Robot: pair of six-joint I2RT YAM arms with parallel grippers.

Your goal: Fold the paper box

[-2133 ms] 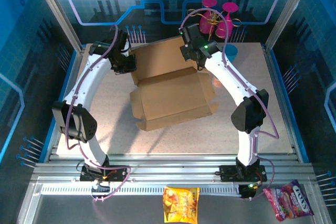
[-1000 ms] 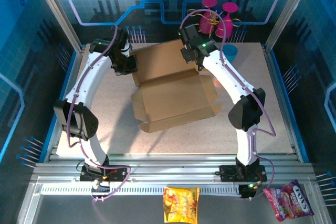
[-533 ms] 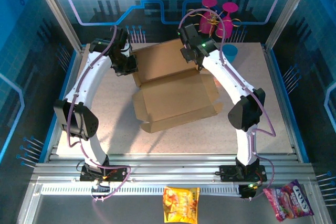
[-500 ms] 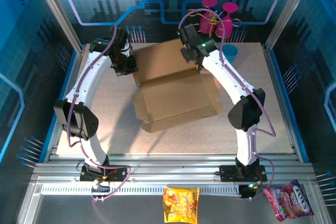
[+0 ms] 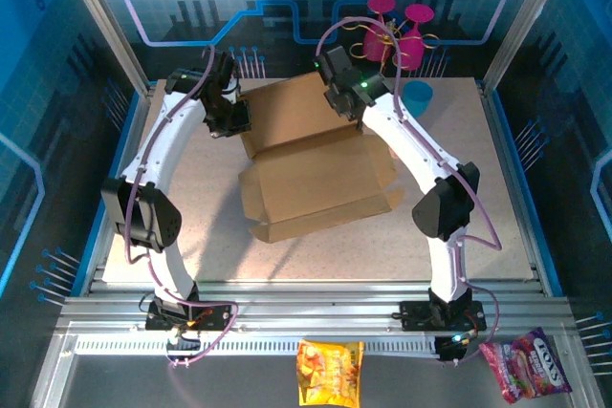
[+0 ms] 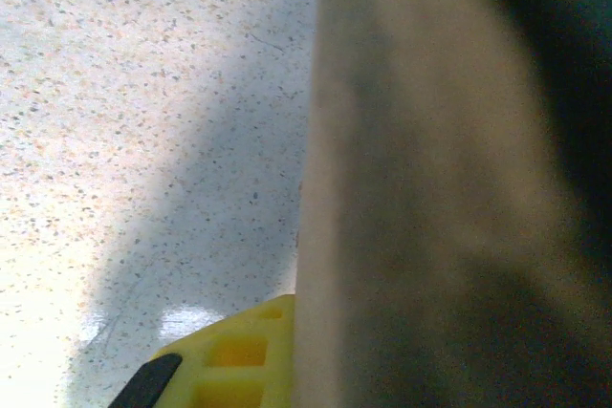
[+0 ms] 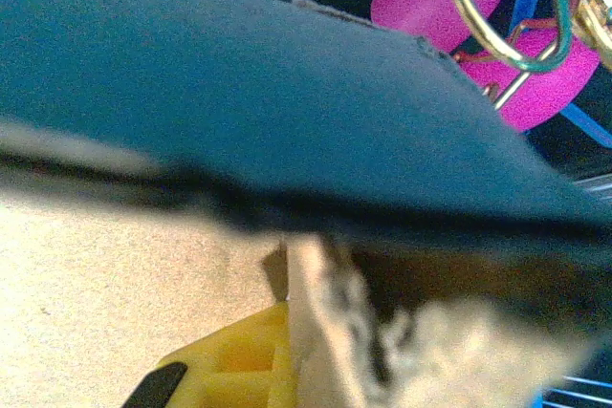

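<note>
The paper box (image 5: 320,179) is a brown cardboard sheet with flaps, lying open on the middle of the table. Its rear panel (image 5: 287,107) is tilted up between my two grippers. My left gripper (image 5: 234,121) is shut on that panel's left edge. In the left wrist view the cardboard (image 6: 411,188) stands edge-on against a yellow finger (image 6: 239,360). My right gripper (image 5: 346,110) is shut on the panel's right edge. In the right wrist view a yellow finger (image 7: 229,365) presses the cardboard edge (image 7: 316,332). On each gripper the second finger is hidden behind the board.
Pink cups with wire rings (image 5: 397,31) stand at the back beyond the table. A blue cup (image 5: 417,96) sits at the back right, just beside the right arm. Two snack bags (image 5: 330,370) (image 5: 524,363) lie in front of the arm bases, off the work surface.
The right gripper has shifted a little left and toward the front with the panel's edge, uncovering the blue cup. The box has slid slightly left. The left gripper has barely moved.
</note>
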